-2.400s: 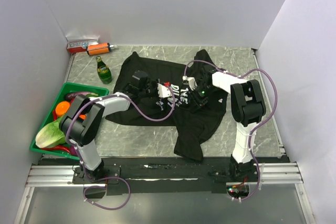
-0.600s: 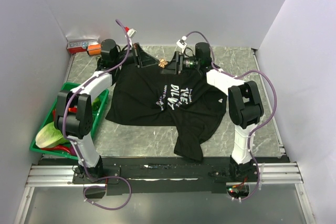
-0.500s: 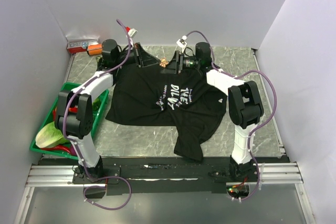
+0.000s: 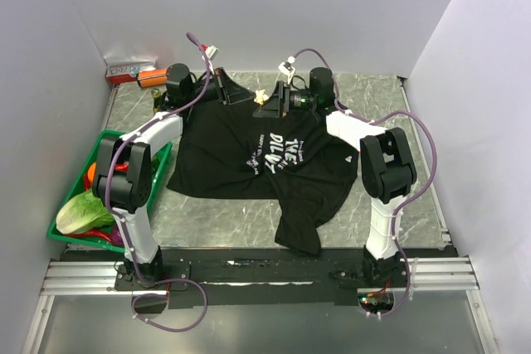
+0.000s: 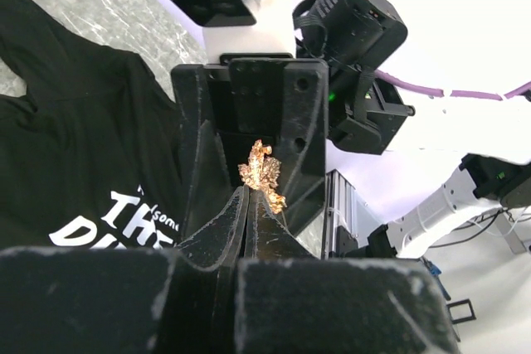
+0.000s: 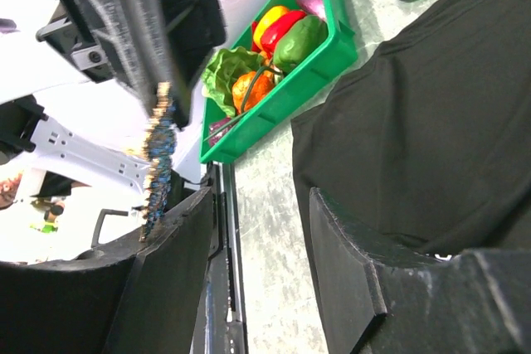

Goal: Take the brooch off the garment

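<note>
"What lay on the grey marbled desk [image 4: 224, 217]?"

"A black short-sleeved T-shirt with white lettering [image 4: 249, 155], spread across the middle."

"And near the far edge?"

"The left end effector [image 5: 249, 196] was pinching a small gold leaf-shaped metal brooch [image 5: 262, 173] in the air, clear of the cloth. The right end effector [image 6: 261, 196] faced it, fingers spread."

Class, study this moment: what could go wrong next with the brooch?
1. The left gripper pinches the brooch by only its lower edge, so it may slip and drop.
2. The right gripper, jaws open, faces it closely, so the two could collide.
</note>
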Controlling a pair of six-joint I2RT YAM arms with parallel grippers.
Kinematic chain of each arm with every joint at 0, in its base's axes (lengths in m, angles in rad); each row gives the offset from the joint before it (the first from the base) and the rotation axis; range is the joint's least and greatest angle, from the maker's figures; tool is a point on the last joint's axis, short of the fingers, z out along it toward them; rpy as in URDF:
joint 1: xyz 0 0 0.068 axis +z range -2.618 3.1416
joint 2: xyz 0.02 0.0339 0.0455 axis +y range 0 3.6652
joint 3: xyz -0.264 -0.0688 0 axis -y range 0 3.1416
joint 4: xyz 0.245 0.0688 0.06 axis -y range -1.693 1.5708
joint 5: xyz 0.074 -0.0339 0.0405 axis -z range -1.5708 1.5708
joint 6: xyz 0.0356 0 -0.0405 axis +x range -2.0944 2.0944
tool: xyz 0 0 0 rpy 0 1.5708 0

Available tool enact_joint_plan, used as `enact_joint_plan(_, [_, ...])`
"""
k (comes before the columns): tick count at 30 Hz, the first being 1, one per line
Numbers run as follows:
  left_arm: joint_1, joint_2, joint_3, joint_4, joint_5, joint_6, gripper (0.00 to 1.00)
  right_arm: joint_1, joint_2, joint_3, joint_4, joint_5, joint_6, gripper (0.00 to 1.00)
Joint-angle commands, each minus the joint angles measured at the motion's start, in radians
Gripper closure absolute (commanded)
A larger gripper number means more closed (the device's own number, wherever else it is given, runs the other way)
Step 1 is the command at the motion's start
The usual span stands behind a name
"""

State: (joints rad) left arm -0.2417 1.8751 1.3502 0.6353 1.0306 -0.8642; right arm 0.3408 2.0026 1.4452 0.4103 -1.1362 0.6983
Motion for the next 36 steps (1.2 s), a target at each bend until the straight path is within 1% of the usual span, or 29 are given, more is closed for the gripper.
enact_joint_plan(1, [-0.002, 0.006, 0.04, 0.056, -0.026, -0.027, 0.99, 0.007, -0.024, -0.009, 0.076, -0.033, -0.006, 0.43])
enact_joint_plan(14, [-0.002, 0.01, 0.044, 0.06, -0.024, -0.025, 0.99, 0.001, -0.024, -0.002, 0.058, -0.019, -0.016, 0.42])
enact_joint_plan(21, [-0.007, 0.013, 0.021, 0.064, -0.017, -0.012, 0.99, -0.006, -0.025, -0.002, 0.079, -0.01, 0.023, 0.41])
enact_joint_plan(30, [-0.015, 0.016, 0.012, 0.072, -0.006, -0.012, 0.99, -0.02, -0.031, 0.003, 0.056, 0.021, 0.036, 0.4])
enact_joint_plan(36, [-0.015, 0.007, 0.007, 0.083, 0.026, -0.007, 0.99, -0.046, -0.036, 0.003, 0.033, 0.044, 0.049, 0.38])
